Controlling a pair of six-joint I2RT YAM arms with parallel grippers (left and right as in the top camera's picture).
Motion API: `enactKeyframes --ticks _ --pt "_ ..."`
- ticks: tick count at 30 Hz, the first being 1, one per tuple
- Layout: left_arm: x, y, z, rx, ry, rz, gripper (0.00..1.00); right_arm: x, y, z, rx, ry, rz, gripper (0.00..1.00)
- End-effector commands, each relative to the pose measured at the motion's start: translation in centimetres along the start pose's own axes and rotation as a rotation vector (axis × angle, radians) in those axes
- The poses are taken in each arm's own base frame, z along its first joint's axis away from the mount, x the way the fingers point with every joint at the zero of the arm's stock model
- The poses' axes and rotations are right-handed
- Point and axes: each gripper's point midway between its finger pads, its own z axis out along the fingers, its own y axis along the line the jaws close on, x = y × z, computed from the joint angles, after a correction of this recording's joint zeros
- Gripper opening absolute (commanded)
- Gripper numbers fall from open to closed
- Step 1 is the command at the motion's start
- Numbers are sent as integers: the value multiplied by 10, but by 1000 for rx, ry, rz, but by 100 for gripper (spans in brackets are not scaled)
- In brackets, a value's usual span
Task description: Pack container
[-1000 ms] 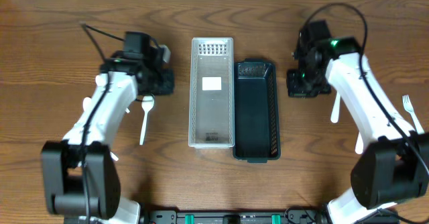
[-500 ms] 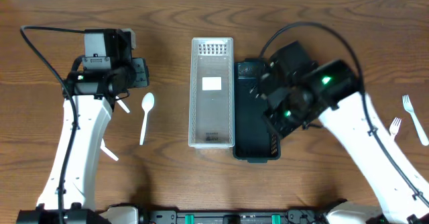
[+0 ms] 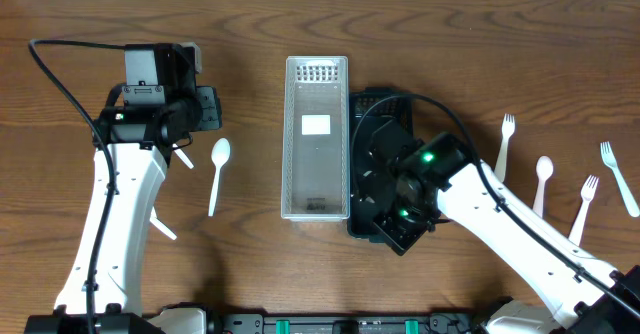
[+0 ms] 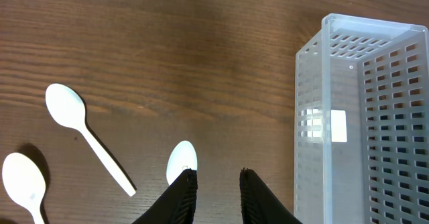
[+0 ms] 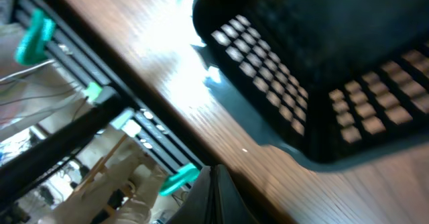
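Observation:
A white slotted container (image 3: 316,139) stands at the table's middle, empty except for a label, with a dark container (image 3: 383,124) right beside it. My left gripper (image 3: 207,109) hovers left of the white one (image 4: 365,117). In the left wrist view the left gripper (image 4: 216,174) is open a little, with nothing between its fingers, and a white spoon (image 4: 182,162) lies just beyond its left fingertip. My right gripper (image 5: 213,184) is shut and empty. It hangs over the near end of the dark container (image 5: 315,83), whose near half the arm hides from above.
More white spoons (image 4: 87,137) (image 4: 23,184) lie on the wood left of the containers. A fork (image 3: 505,139), a spoon (image 3: 541,179) and two more forks (image 3: 585,204) (image 3: 615,169) lie at the right. The table's front edge with a rail (image 5: 100,117) is close to the right gripper.
My right arm swung from the far right over the dark container to its near end, uncovering the utensils at the right. My left arm drew back to the left, then held still.

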Motion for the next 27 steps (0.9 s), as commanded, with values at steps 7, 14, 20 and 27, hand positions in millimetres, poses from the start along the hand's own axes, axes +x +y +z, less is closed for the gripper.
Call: enactKeyframes --ticks 7,14,20,27 --pt "-10 2 -8 -11 -33 -1 25 3 15 18 -81 6 -59 2" --pt "-10 2 -8 -11 -33 -1 25 7 11 33 -82 18 -55 3" --pt "-10 2 -8 -11 -33 -2 25 8 5 37 -54 19 -53 4" --pt "-10 2 -8 -11 -32 -2 25 -3 -12 38 41 -21 4 5"
